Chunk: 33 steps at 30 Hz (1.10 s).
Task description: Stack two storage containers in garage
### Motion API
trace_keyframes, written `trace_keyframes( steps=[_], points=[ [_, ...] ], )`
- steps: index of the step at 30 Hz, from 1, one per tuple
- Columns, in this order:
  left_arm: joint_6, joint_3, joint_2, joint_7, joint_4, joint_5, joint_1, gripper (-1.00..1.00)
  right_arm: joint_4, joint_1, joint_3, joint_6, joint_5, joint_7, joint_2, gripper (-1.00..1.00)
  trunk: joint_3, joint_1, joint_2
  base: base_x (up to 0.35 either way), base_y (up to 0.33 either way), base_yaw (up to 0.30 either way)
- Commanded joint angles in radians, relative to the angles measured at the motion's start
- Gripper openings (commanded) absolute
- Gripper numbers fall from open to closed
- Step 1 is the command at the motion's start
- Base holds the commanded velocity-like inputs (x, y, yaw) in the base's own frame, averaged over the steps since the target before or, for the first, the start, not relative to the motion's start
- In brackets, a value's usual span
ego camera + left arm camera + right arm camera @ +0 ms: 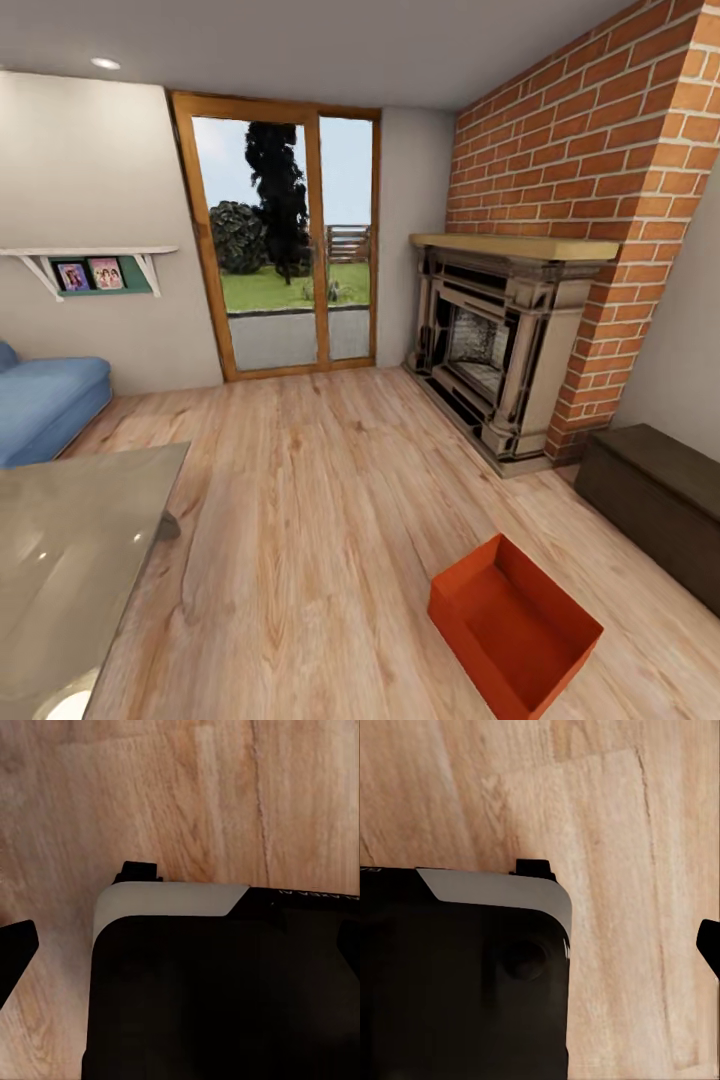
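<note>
We stood in the living room, one orange-red storage container (515,630) lying on the wood-plank floor (320,500) near the brick fireplace (500,350) and just beside the low dark cabinet (655,505). We could tell that each hand was spread. To approach well, we judged we should roll squarely toward the container's long side, clear of the glass tabletop (70,550).

orange bin (515,628) corner cut by lower edge, dark cabinet (655,505) cropped at right
</note>
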Motion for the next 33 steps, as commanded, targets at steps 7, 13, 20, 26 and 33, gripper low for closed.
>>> trace_keyframes(
  steps=[7,13,20,26,33],
  points=[
    [-0.003,0.0,0.0,-0.003,0.002,0.01,-0.001,1.0,0.003,-0.001,0.008,-0.008,-0.009,-0.001,0.001,1.0,-0.001,0.001,-0.001,0.322,0.0,0.08],
    [-0.003,0.0,0.0,-0.003,0.002,0.01,-0.001,1.0,0.003,-0.001,0.008,-0.007,-0.009,0.001,0.002,1.0,-0.001,0.001,-0.001,0.182,0.0,-0.214],
    [-0.003,0.0,0.001,-0.003,0.002,0.011,-0.001,1.0,0.003,-0.001,0.008,-0.007,-0.009,0.001,0.002,1.0,-0.001,0.001,-0.001,0.049,0.024,-0.248],
    [-0.002,0.0,0.001,-0.004,0.002,0.011,-0.001,1.0,0.003,-0.001,0.008,-0.007,-0.009,0.001,0.001,1.0,-0.001,0.001,-0.001,0.227,0.17,-0.185],
    [-0.002,0.0,0.001,-0.004,0.002,0.01,-0.001,1.0,0.003,-0.001,0.008,-0.008,-0.009,0.001,0.002,1.0,-0.001,0.001,-0.001,0.276,0.217,-0.045]
  ],
)
